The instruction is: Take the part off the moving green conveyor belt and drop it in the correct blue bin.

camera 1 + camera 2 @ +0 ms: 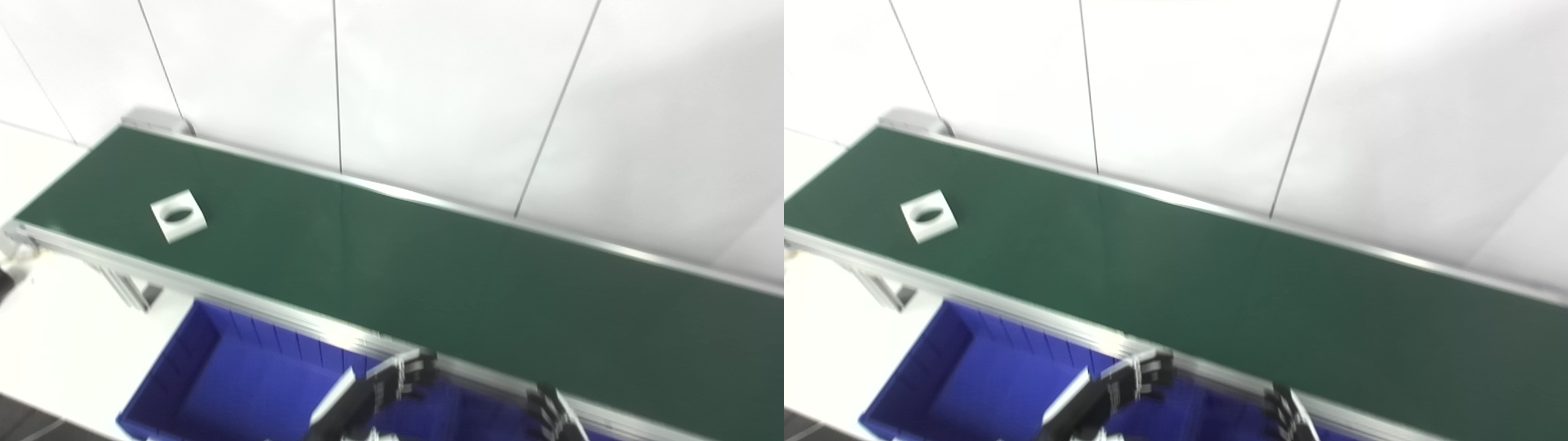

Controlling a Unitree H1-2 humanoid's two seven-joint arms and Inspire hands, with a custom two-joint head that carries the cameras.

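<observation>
A flat white square part (178, 215) with a round hole lies on the green conveyor belt (429, 275), near its far left end. My left hand (392, 383) hovers over the blue bin (202, 392) at the belt's near rail, fingers apart and holding nothing. Just the fingertips of my right hand (551, 413) show at the bottom edge, spread and empty. Both hands are far to the right of the part. The same part (929, 215) shows in the right eye view.
An aluminium rail (202, 288) edges the belt's near side, with a support leg (131, 291) at the left. White wall panels rise behind the belt. A white floor or table surface (55, 343) lies left of the bin.
</observation>
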